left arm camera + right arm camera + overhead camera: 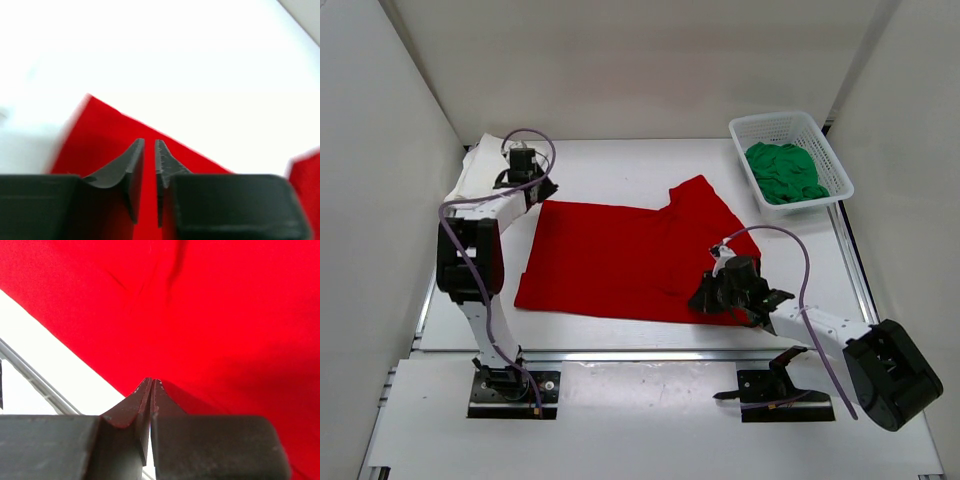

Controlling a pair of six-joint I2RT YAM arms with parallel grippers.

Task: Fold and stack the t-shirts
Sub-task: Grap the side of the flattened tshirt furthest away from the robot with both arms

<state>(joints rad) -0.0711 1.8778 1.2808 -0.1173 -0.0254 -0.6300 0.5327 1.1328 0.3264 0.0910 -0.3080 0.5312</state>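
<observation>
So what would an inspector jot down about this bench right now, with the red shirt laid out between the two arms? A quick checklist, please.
Surface: white table, flat, no stains seen.
Job's things: red t-shirt spread flat mid-table; green t-shirt crumpled in the white mesh basket at the far right; white t-shirt lying at the far left.
Clutter: nothing seen.
Grippers: left gripper narrowly open over the red t-shirt's far left corner; right gripper shut at its near right edge.
Cables: left purple cable loops over the left arm; right purple cable arcs over the right arm.
Surroundings: white walls on three sides.
</observation>
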